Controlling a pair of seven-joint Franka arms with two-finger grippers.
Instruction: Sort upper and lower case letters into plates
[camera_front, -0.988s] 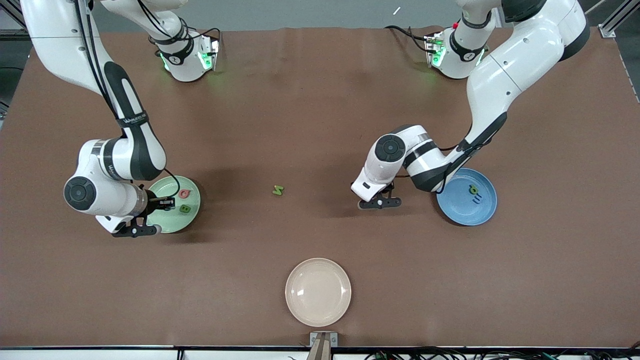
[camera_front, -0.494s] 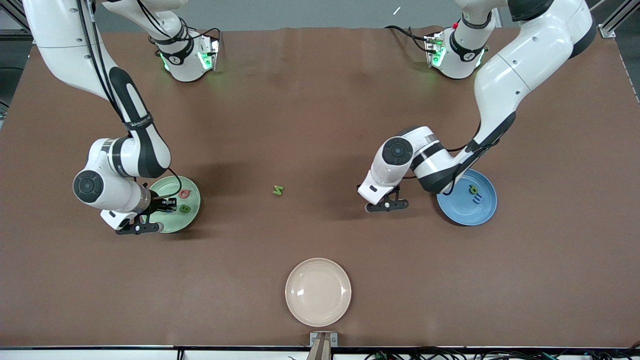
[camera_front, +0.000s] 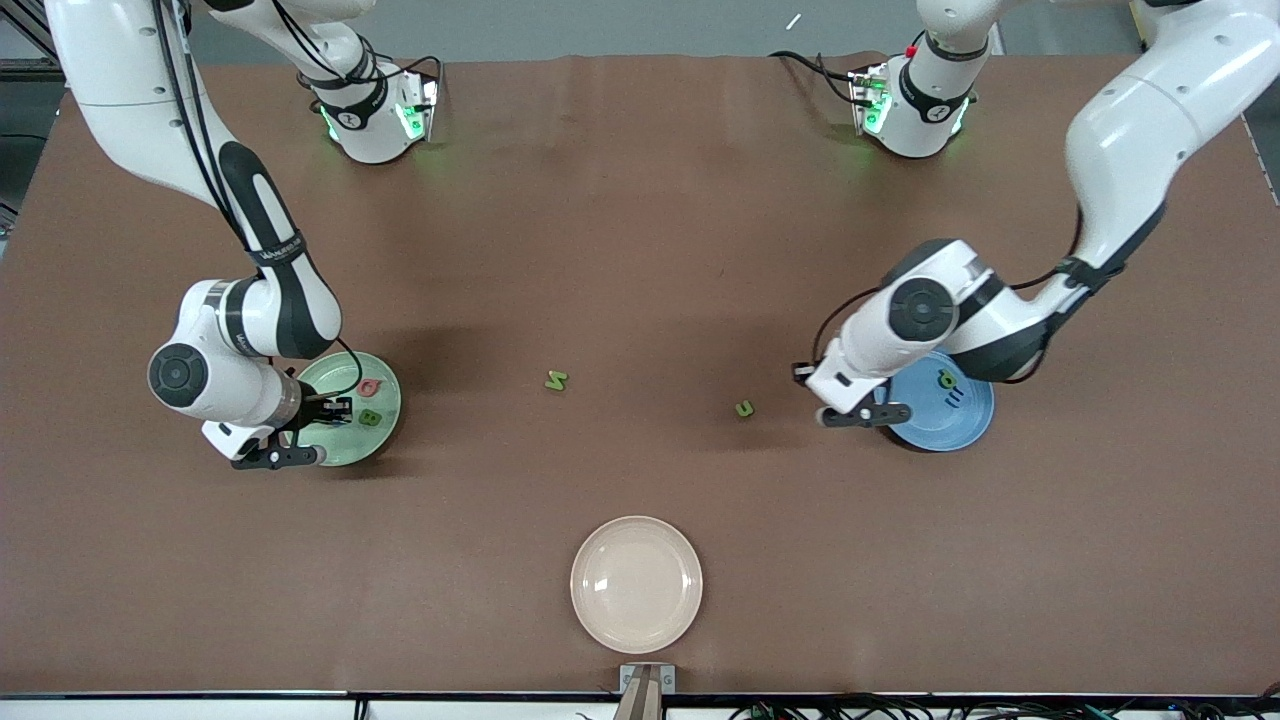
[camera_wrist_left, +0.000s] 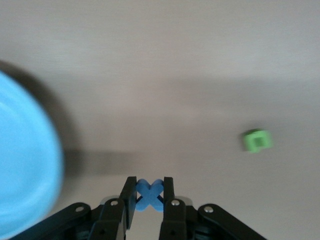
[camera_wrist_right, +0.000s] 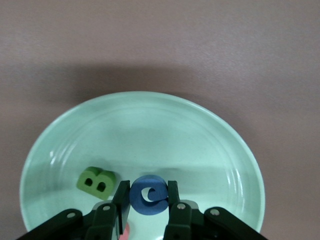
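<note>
Currently both tools are mid-delivery. Left tool (camera_wrist_left: 149, 196) pinches a blue x (camera_wrist_left: 148, 192) beside the blue plate (camera_front: 960, 425); right tool (camera_wrist_right: 147, 199) pinches a blue letter (camera_wrist_right: 148, 195) over the green plate (camera_wrist_right: 210, 145). Next: lower, release. Green letters (camera_front: 557, 380) wait mid-frame.

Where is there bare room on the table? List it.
Bare: the brown table from the arm bases to the green M, and around the empty cream plate. Crowded: green plate under the right gripper; blue plate by the left gripper.
</note>
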